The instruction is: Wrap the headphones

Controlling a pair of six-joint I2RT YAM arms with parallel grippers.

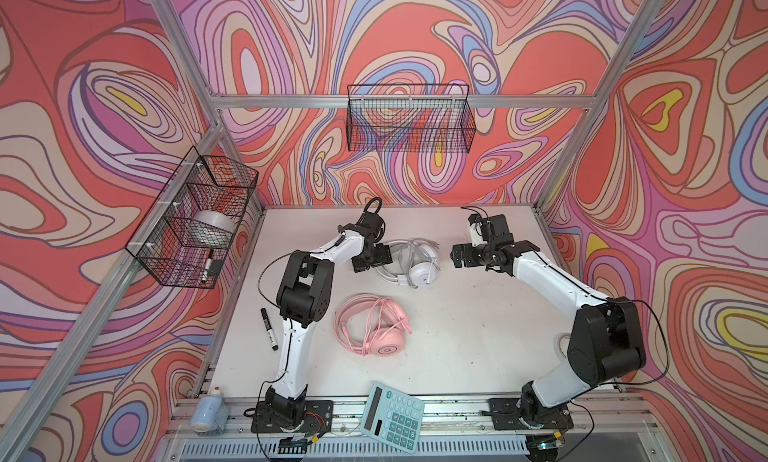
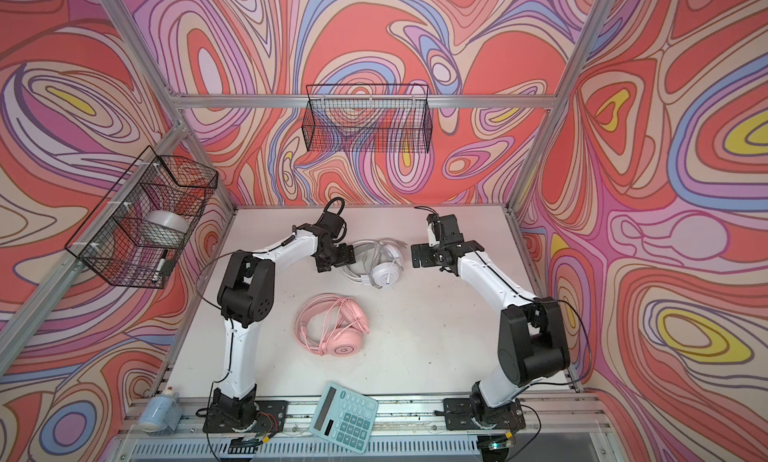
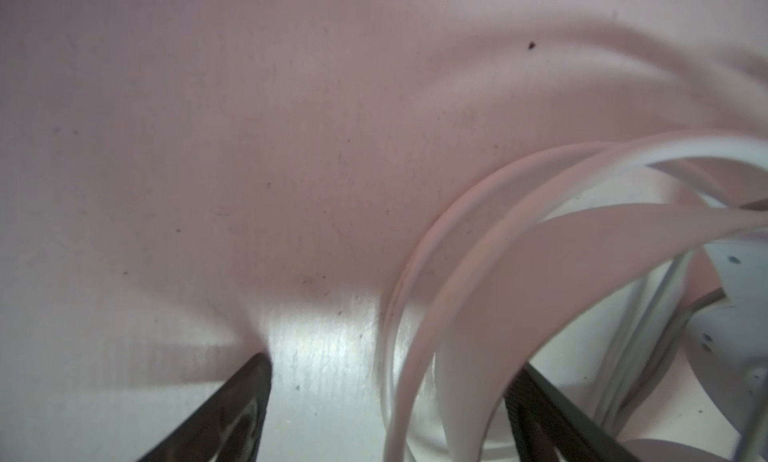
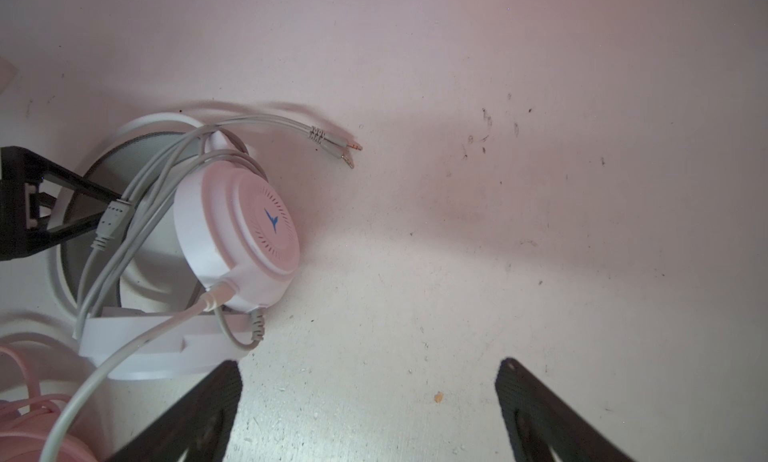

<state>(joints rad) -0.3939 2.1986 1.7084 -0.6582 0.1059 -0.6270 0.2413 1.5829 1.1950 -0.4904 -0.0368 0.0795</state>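
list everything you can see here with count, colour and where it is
white over-ear headset with grey cable: 1, white and grey, far middle of table
pink over-ear headset with pink cable: 1, pink, table centre
black marker pen: 1, black, table, beside left arm
teal desk calculator: 1, teal, front rail
pale blue bottle: 1, front-left corner
black wire side basket: 1, left wall
white tape roll: 1, in side basket
black-and-white marker: 1, in side basket
black wire back basket: 1, back wall
white table: 1
left pincer: black, open, straddling white headset's band
right pincer: black, open, over bare table
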